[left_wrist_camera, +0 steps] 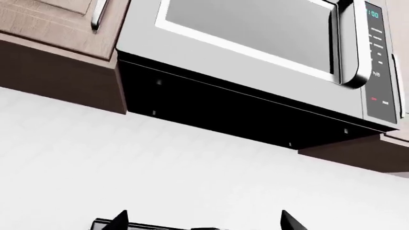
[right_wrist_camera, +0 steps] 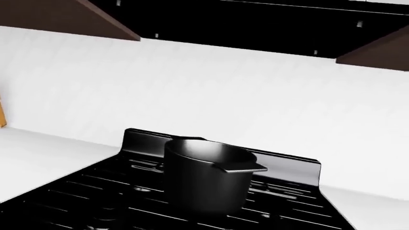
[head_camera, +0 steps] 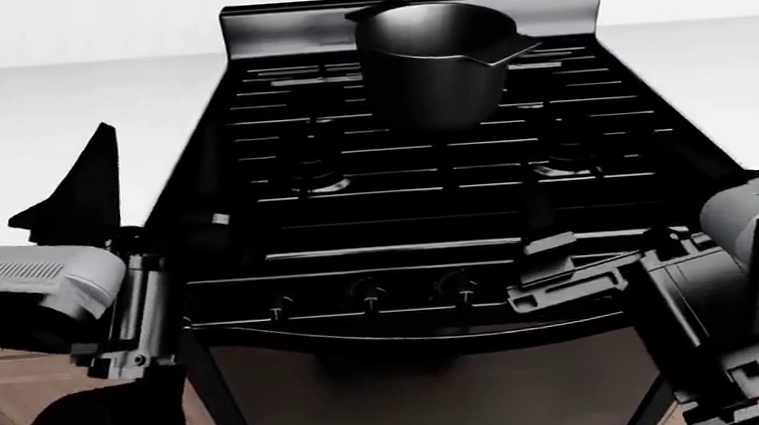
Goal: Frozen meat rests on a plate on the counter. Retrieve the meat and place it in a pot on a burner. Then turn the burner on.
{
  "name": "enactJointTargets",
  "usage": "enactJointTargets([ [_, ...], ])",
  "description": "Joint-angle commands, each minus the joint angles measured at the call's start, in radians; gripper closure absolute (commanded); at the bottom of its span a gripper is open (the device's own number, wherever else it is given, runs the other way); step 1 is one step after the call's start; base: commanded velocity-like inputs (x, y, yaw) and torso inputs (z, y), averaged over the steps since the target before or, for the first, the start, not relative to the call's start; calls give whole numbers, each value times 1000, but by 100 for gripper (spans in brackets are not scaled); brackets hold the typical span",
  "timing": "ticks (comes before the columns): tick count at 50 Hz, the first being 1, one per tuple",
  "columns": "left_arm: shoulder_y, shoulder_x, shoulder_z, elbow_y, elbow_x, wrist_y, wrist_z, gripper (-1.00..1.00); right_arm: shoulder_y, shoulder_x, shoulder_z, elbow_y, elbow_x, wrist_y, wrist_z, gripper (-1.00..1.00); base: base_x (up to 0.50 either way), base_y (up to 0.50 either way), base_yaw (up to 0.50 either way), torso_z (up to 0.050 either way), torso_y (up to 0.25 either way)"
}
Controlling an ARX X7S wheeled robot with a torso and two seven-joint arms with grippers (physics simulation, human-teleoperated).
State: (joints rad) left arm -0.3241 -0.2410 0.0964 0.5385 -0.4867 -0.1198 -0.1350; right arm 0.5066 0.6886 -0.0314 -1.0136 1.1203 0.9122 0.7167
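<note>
The black pot [head_camera: 436, 58] stands on a back burner of the black stove [head_camera: 392, 187], and I see nothing in it. It also shows in the right wrist view [right_wrist_camera: 204, 179]. The meat and the plate are out of view. My left gripper [head_camera: 78, 198] is raised over the counter [head_camera: 39, 116] left of the stove; in the left wrist view [left_wrist_camera: 204, 225] its fingertips [left_wrist_camera: 119, 221] stand wide apart, open and empty, pointing up at the wall. My right gripper [head_camera: 550, 261] hovers by the stove's front right; its jaws blend into the black stove.
A steel microwave [left_wrist_camera: 268, 43] hangs over the stove between brown wall cabinets [left_wrist_camera: 57, 52]. A row of knobs [head_camera: 372, 295] lines the stove's front. White counter lies on both sides of the stove, and the white wall [right_wrist_camera: 211, 96] is behind.
</note>
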Motion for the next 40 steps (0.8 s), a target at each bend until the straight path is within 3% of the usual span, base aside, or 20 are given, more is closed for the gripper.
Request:
enactJointTargets([
  [1, 21, -4, 0, 10, 54, 106, 32, -100, -91, 245, -202, -33, -79, -413, 156, -100, 0, 0, 0, -50, 0],
  [6, 40, -24, -4, 53, 31, 123, 51, -100, 26, 428, -472, -33, -78, -626, 312, -100, 0, 0, 0, -50, 0],
  [12, 50, -32, -5, 72, 21, 136, 57, -100, 272, 551, -837, -33, -105, -765, 438, -100, 0, 0, 0, -50, 0],
  [15, 54, -34, -4, 74, 17, 143, 61, -100, 448, 567, -1035, -33, -95, -758, 476, -100, 0, 0, 0, -50, 0],
  [21, 59, -38, 2, 70, 19, 151, 69, -100, 931, 544, -1557, -33, -52, -767, 603, -100, 0, 0, 0, -50, 0],
  [27, 82, -59, 19, 61, 23, 138, 84, -100, 1201, 522, -1884, -33, -5, -857, 683, -100, 0, 0, 0, -50, 0],
  [33, 82, -58, 19, 44, 25, 153, 88, -100, 1312, 526, -2067, -33, -56, -951, 707, -100, 0, 0, 0, -50, 0],
  [40, 90, -56, 24, 32, 25, 178, 103, -100, 1325, 540, -2134, -28, -105, -1013, 716, -100, 0, 0, 0, -50, 0],
])
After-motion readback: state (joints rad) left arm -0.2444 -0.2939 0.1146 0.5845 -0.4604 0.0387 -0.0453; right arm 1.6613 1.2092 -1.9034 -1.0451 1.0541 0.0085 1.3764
